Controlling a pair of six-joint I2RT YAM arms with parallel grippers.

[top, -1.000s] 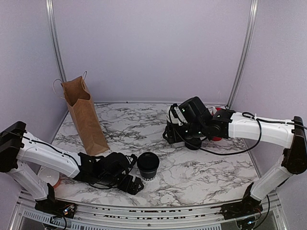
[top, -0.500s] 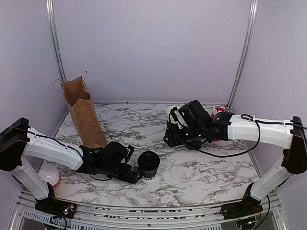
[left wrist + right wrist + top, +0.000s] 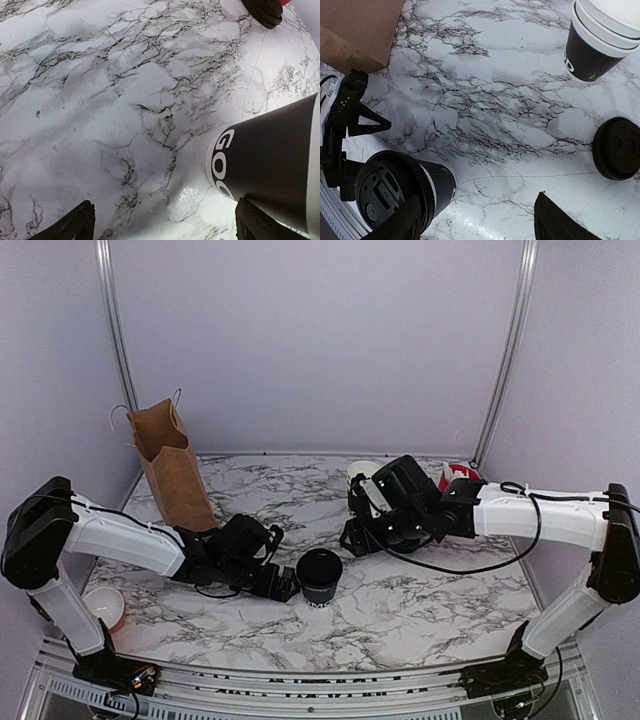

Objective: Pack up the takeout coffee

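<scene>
**Left gripper** (image 3: 165,222): jaws spread wide, nothing clamped. Its black fingers (image 3: 80,222) frame the bare table. The takeout coffee (image 3: 270,165) sits by the outer side of one finger; whether they touch cannot be told.

**Takeout coffee:** a tapered, matte black paper wall with white lettering and a round black plastic lid with moulded relief. It stands upright near the front centre of the table (image 3: 430,590).

**Table:** glossy marble pattern, white with grey veins.

**Right gripper** (image 3: 477,212): jaws spread, empty, above the table.

**Beyond the right gripper:**
- a stack of nested cups (image 3: 600,40), black-walled with white rims
- a loose black lid (image 3: 617,147), flat and round

**Rear left:** a brown paper bag (image 3: 175,475), creased, upright and open-topped.
</scene>
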